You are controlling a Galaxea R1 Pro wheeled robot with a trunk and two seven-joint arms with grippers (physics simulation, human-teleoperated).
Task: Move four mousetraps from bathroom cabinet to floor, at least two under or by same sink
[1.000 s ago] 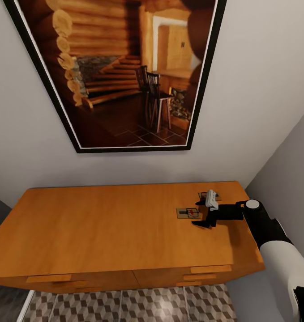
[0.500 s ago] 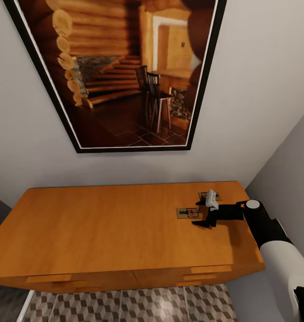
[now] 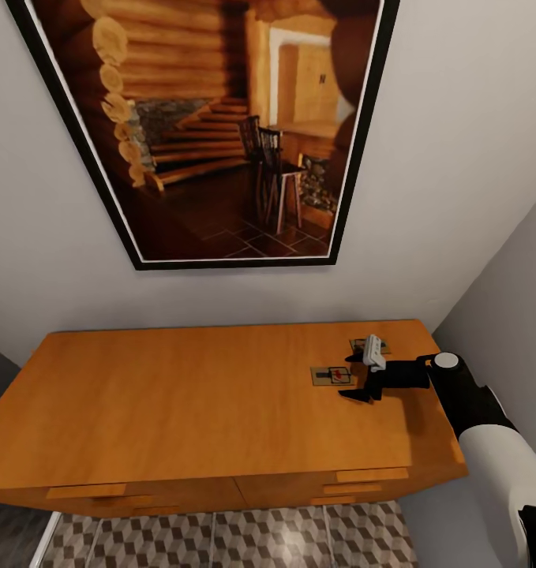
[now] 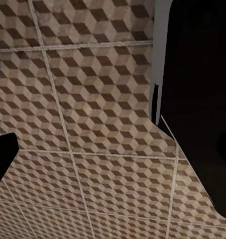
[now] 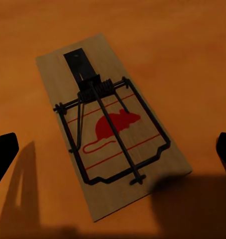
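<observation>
- Nothing has visibly moved since the earlier frames; the right gripper [image 3: 354, 377] still hovers over the near mousetrap [image 3: 331, 375].
- Its jaws stand wide apart, holding nothing.
- That mousetrap [image 5: 109, 124] lies flat on the cabinet [image 3: 181, 394] top: pale wooden board, dark wire, red mouse mark.
- A second mousetrap [image 3: 357, 345] lies just behind.
- Left gripper over the bathroom floor [image 4: 93, 99]; I cannot tell its opening.
</observation>
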